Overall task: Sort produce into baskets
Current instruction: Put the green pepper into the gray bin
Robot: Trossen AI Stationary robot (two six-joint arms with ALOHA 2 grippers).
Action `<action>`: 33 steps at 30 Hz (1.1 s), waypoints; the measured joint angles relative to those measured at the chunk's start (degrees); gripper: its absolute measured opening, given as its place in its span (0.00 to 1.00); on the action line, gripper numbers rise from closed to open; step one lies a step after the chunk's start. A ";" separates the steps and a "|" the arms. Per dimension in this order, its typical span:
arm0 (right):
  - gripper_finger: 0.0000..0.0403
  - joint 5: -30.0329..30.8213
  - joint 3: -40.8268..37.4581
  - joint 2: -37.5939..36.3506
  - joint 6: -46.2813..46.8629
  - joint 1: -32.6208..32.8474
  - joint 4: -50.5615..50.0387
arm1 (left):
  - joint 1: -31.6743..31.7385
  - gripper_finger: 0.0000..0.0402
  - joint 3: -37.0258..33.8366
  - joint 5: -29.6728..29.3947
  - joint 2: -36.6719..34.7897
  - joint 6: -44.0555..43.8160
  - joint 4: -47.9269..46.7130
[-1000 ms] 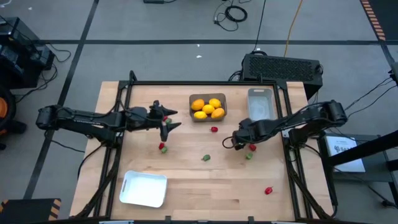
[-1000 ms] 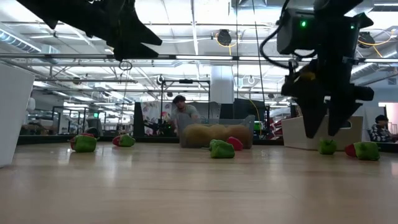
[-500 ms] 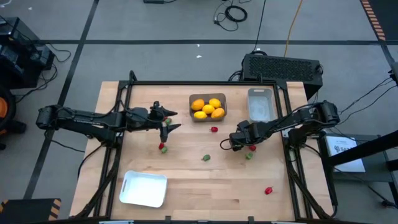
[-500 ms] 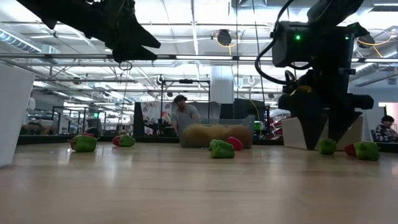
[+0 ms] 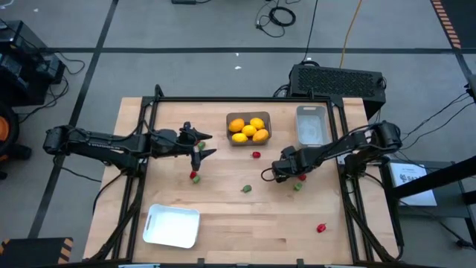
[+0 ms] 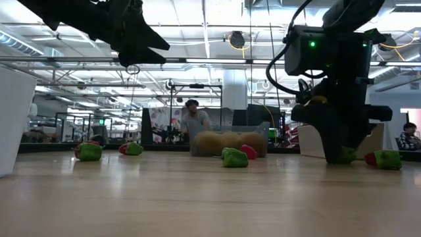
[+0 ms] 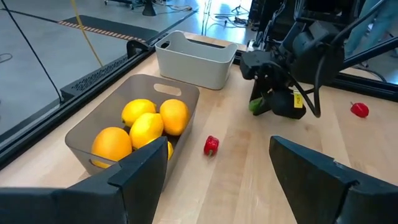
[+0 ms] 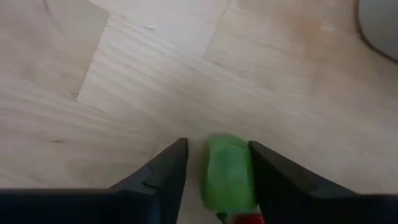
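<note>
The right hand [image 8: 214, 171] is down at the table [image 5: 223, 216] on the right side, its fingers [image 8: 163, 169] close on either side of a small green piece [image 8: 229, 171], not clearly clamped. The left hand [image 5: 202, 144] hangs spread apart left of the dark grey bin [image 5: 248, 128] of yellow and orange fruits [image 5: 249, 127].
</note>
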 joint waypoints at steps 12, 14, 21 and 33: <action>0.19 -2.27 1.02 -3.14 -4.09 0.27 0.83 | 0.00 0.72 0.00 -0.11 0.00 0.02 0.02; 0.19 -1.56 2.35 -3.98 -6.40 -0.57 0.51 | 0.00 0.72 0.00 -0.17 0.00 0.02 0.00; 0.21 0.75 9.68 -5.44 -18.55 -6.51 -5.49 | 0.00 0.72 0.04 -0.28 0.00 0.03 0.00; 0.21 11.61 20.65 -5.44 -35.69 -23.77 -19.65 | 0.00 0.72 0.04 -0.48 0.00 0.04 -1.09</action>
